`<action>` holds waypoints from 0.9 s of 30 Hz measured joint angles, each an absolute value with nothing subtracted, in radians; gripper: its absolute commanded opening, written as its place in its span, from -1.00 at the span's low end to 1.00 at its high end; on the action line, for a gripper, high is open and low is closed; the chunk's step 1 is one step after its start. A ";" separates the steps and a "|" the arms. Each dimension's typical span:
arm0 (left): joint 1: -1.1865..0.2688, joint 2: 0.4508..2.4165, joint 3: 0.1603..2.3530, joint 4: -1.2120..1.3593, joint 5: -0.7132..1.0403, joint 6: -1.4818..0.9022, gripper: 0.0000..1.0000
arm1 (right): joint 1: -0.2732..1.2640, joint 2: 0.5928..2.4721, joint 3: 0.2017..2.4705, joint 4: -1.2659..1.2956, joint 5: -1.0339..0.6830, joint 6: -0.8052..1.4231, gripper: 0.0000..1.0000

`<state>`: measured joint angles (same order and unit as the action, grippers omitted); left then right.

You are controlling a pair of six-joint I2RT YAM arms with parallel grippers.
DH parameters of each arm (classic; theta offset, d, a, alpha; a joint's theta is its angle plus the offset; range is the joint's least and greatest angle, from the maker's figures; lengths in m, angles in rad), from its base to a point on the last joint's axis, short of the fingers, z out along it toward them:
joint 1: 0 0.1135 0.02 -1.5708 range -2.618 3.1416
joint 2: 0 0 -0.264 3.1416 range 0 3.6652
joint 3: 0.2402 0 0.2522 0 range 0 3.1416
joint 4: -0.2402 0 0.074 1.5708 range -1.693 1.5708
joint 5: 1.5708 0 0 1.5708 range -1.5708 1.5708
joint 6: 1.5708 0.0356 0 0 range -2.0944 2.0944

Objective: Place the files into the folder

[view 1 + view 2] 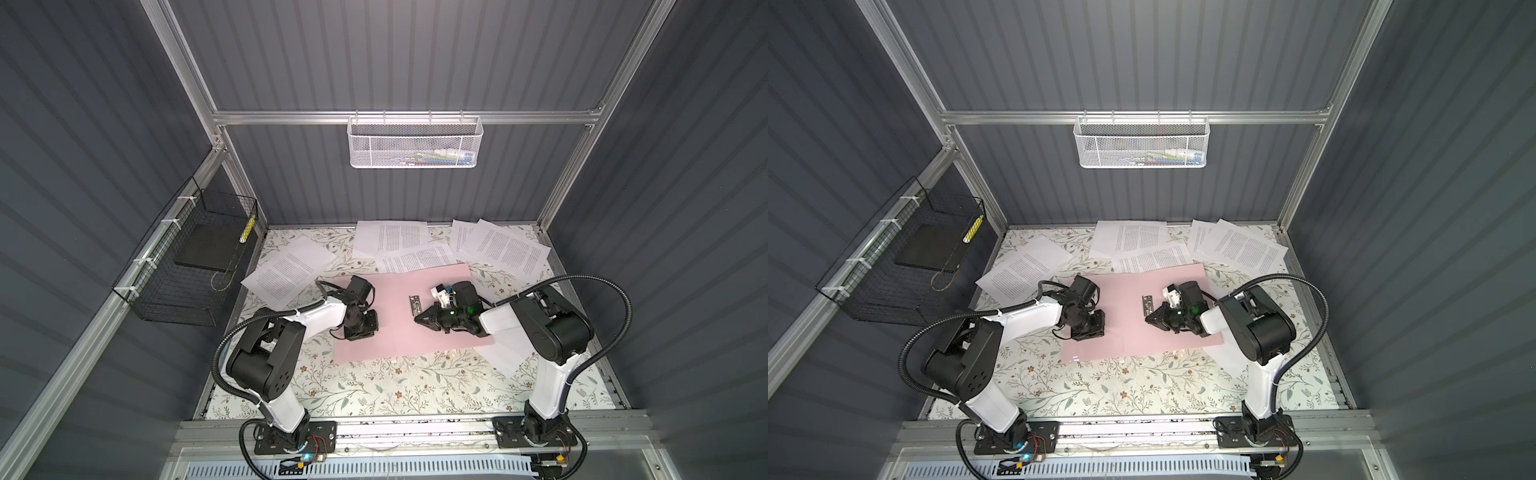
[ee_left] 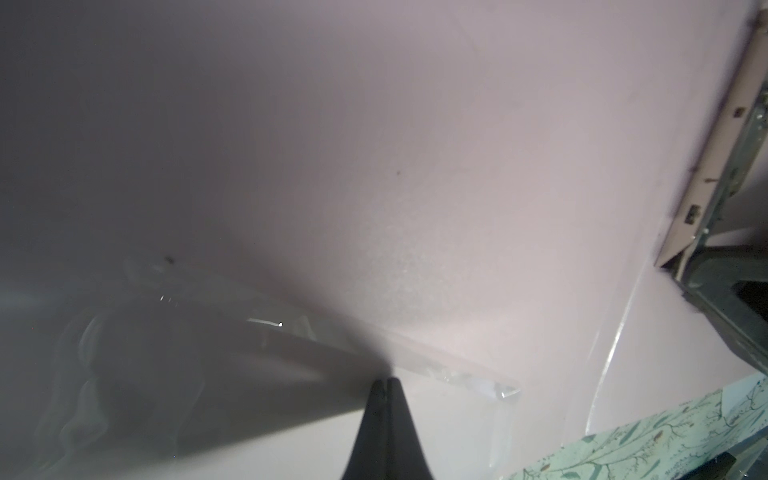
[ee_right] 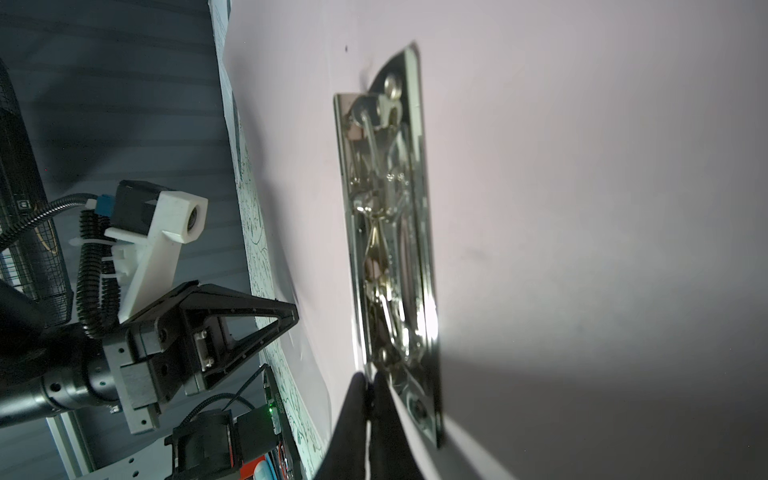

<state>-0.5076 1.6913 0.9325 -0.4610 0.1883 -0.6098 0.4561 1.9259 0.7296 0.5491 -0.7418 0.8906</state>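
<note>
Over folder [image 1: 390, 299] — left claw [image 2: 386, 380] closed; right claw [image 1: 417, 319] closed beside clip [image 1: 413, 305].

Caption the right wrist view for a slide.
Right gripper, jaws shut, tips meeting one end of the metal fastener clip on the pink folder.

Both top views are evenly lit; wrist views blur close up, shadows darkening the folder [image 2: 457, 166].
</note>
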 measured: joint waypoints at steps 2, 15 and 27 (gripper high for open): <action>-0.511 1.695 0.940 -0.470 0.179 -0.610 -0.99 | 0.454 1.934 0.731 0.554 -0.746 0.884 -1.00; -0.496 1.726 0.963 -0.486 0.149 -0.603 -1.00 | 0.454 1.956 0.743 0.548 -0.727 0.796 -1.00; -0.487 1.744 0.978 -0.492 0.146 -0.594 -1.00 | 0.458 1.934 0.754 0.472 -0.673 0.724 -1.00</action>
<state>-0.4870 1.7435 0.9779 -0.4923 0.1463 -0.5941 0.4576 1.9335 0.7540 0.4717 -0.6727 0.7242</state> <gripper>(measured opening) 0.043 0.044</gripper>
